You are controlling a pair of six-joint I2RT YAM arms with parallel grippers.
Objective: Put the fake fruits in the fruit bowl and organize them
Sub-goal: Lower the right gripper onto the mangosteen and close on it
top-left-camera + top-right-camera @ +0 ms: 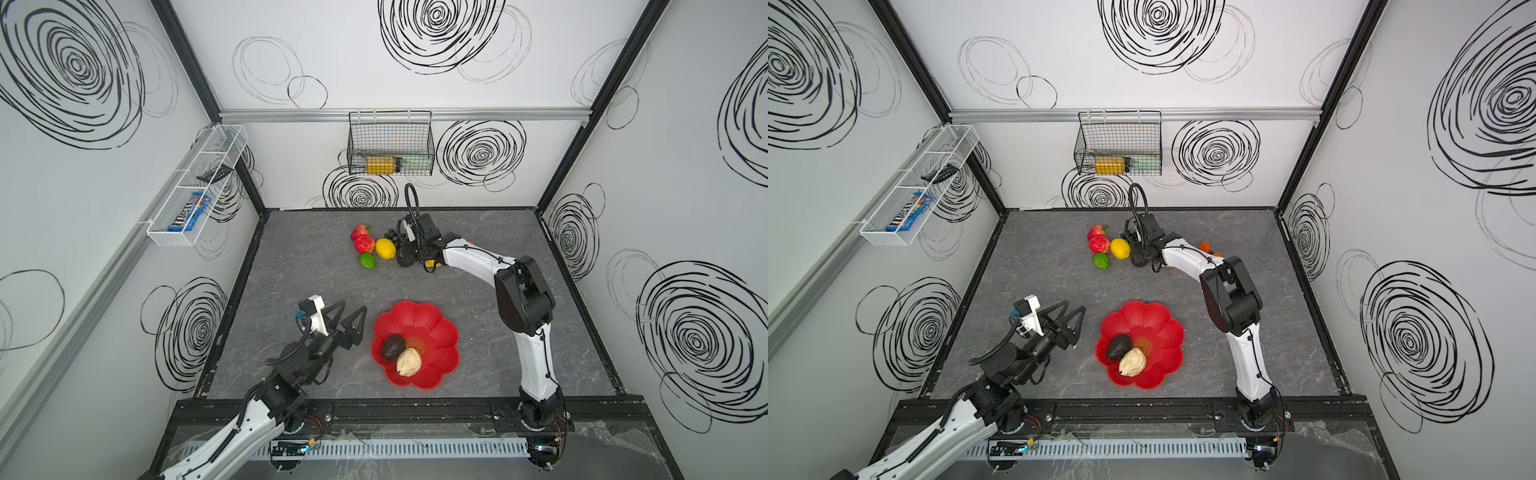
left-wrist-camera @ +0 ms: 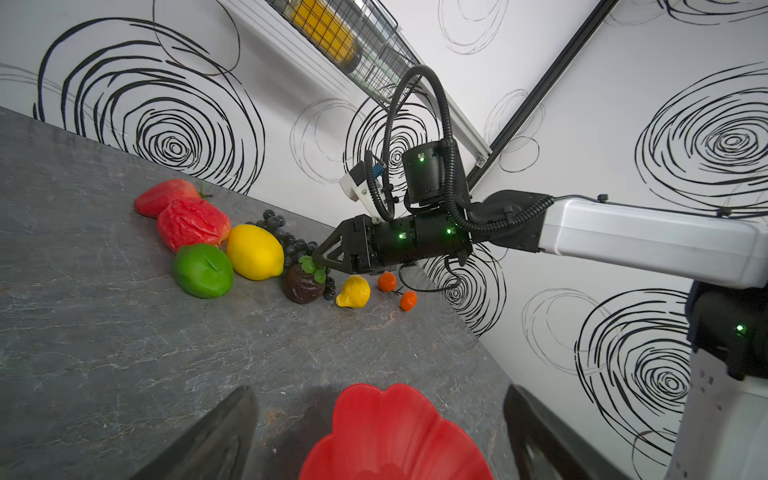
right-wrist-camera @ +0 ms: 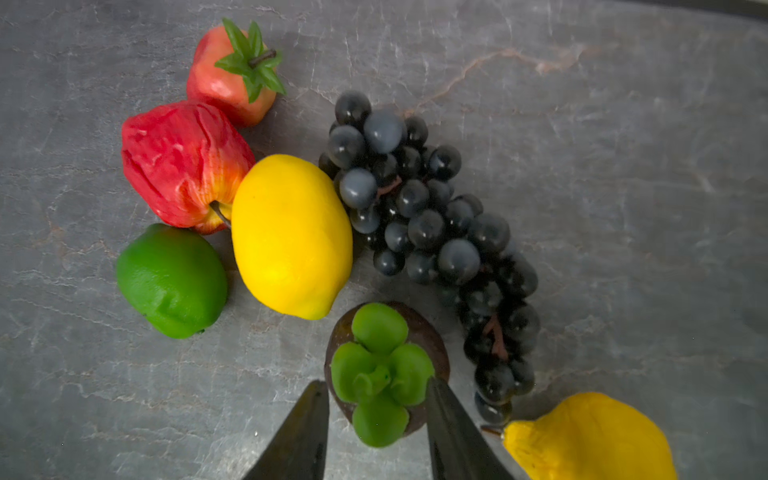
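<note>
Red and scalloped, the fruit bowl (image 1: 438, 332) sat toward the near side of the grey table (image 1: 291, 291). It held only the dark avocado (image 1: 392, 347) and the beige lumpy fruit (image 1: 409, 362), which touched each other. The left gripper (image 1: 354, 306) hovered just beside the bowl, fingers spread wide. Farther back, the right gripper (image 3: 376, 384) straddled the mangosteen (image 3: 379, 328), its tips close against both sides; whether they pinched it could not be told. The black grapes (image 3: 424, 224), lemon (image 3: 291, 237), lime (image 3: 172, 280), apple (image 3: 183, 166) and strawberry (image 3: 228, 79) lay clustered nearby.
</note>
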